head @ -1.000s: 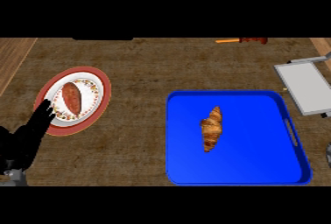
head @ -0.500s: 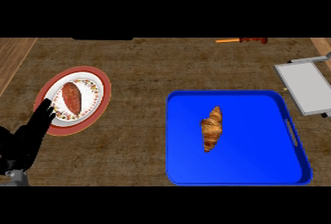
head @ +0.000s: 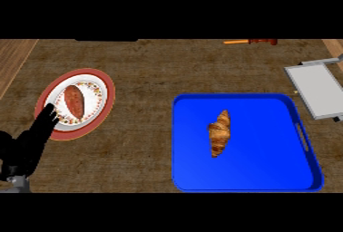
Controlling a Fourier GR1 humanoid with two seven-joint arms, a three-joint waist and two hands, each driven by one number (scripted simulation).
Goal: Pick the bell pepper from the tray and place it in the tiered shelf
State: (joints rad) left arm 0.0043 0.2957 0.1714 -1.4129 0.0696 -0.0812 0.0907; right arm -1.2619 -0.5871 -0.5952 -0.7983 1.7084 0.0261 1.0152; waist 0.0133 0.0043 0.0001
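Plainly laid out for a short carry, a glossy blue tray (head: 268, 154) with a raised rim and a side handle sits on the coarse, brown, burlap-like tabletop (head: 147, 72). It holds one object near its middle: a golden-brown, ridged croissant (head: 220, 132) tapering at both ends, not the bell pepper the job names; no pepper shows anywhere. The grey, flat-decked tiered shelf (head: 321, 90), the destination, stands just beyond the tray's far right corner, partly cut off by the view's edge. At lower left the robot's left hand (head: 26, 145) rests open, black fingers straight and holding nothing, tips overlapping the red rim of a patterned plate (head: 100, 97) bearing a long reddish-brown vegetable (head: 74, 100). The right hand is out of sight.
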